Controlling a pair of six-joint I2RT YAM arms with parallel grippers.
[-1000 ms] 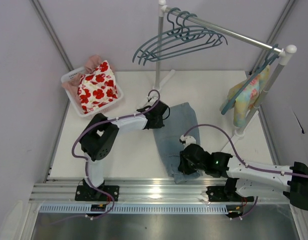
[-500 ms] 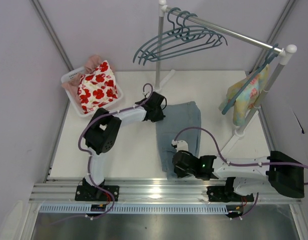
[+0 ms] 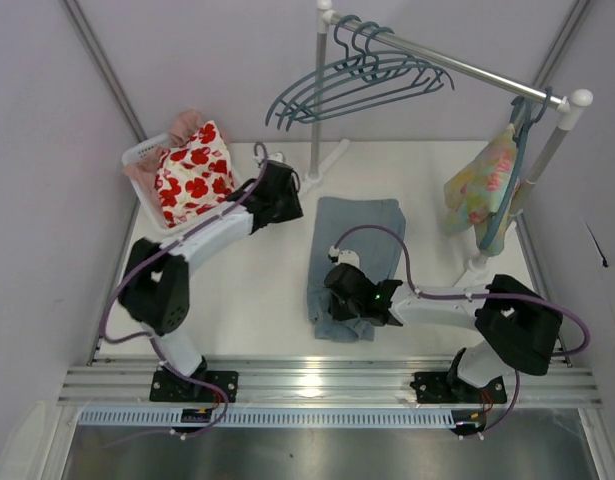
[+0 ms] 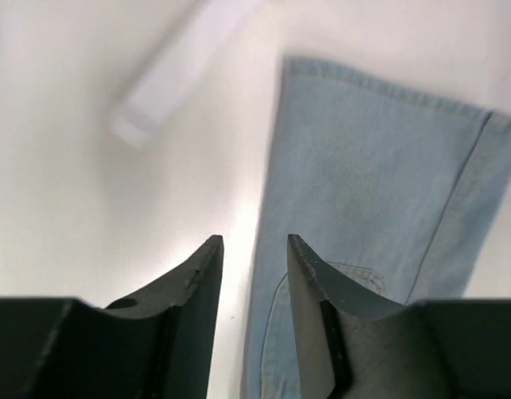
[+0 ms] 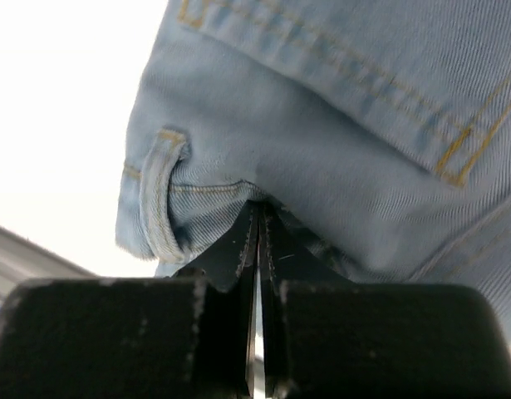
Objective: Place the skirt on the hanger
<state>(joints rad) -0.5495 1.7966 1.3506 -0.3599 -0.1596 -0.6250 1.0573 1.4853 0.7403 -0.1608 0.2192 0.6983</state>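
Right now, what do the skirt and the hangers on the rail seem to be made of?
Skirt: cotton denim by the look, faded light blue and matte. The right wrist view shows a diagonal twill weave and tan topstitching.
Hangers: probably plastic or coated wire, teal with a smooth finish. They look too thin from above to tell which.

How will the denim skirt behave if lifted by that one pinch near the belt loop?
Probably floppy: the skirt lies flat and bunches at the right pincer, so it should drape, not hold shape. Likely heavyish for cloth; thick stitched denim may strain a small pinch. Slip seems unlikely given the coarse weave.
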